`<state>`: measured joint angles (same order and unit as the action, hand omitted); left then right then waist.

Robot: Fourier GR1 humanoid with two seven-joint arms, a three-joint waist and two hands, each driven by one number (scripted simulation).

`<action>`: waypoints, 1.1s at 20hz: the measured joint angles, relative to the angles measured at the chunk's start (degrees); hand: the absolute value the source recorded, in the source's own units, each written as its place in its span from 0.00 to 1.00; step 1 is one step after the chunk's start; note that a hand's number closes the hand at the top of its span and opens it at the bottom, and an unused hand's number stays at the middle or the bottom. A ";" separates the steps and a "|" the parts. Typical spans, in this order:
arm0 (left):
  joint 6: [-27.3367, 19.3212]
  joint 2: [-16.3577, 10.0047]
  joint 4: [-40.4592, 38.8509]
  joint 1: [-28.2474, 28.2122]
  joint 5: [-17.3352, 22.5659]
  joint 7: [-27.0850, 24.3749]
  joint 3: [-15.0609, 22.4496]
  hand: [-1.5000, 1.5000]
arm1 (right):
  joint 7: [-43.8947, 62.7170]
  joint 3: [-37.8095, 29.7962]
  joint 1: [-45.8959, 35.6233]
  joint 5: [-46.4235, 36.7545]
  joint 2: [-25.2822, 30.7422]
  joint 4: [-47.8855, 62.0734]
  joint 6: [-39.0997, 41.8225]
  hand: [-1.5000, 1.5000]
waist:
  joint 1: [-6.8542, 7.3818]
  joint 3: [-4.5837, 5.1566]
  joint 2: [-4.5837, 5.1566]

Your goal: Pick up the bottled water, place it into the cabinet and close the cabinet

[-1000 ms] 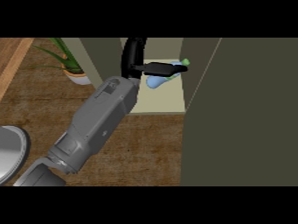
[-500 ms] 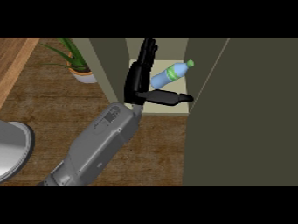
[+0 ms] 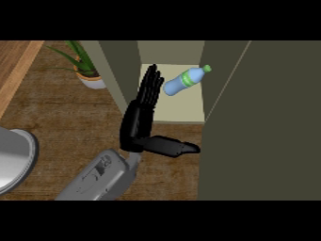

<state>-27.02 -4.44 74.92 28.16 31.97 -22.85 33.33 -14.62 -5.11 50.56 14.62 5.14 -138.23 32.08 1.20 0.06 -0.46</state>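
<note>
Head view: bottled water (image 3: 183, 82) lies in cabinet (image 3: 180, 112) (plant (image 3: 86, 70) nearby), hand (image 3: 138, 123) beside.

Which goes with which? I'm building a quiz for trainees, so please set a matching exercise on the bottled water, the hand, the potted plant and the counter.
Things:
1 bottled water
2 hand
3 potted plant
4 counter

Descriptions:
A brown wood grain
B on the pale shelf inside the cabinet
C open, fingers straight
D standing left of the cabinet

Pairs: 1-B, 2-C, 3-D, 4-A
</note>
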 measured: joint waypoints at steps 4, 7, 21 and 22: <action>-0.85 -2.79 7.99 -6.60 -0.93 0.64 1.95 0.00 | 1.82 3.27 0.07 -0.42 3.22 -0.03 3.39 1.00 | -0.03 0.01 0.02; -0.64 -5.45 13.44 -12.05 -1.36 0.23 2.98 0.00 | 2.89 6.65 -0.02 -0.97 4.62 -0.08 5.39 1.00 | -0.15 0.02 0.04; 2.13 -16.58 30.43 -29.69 -0.26 -1.51 0.67 0.00 | 11.41 27.69 -0.70 -10.55 5.54 -3.50 5.50 1.00 | -0.82 0.15 0.02; 2.51 -17.10 31.29 -30.91 -0.27 -2.15 0.58 0.00 | 12.27 29.11 -0.85 -11.94 5.09 -4.00 4.62 1.00 | -0.82 0.16 -0.01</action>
<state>-24.51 -21.53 106.21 -2.75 31.71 -25.00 33.92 -2.35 24.00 49.71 2.68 10.22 -142.23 36.70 0.38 0.22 -0.46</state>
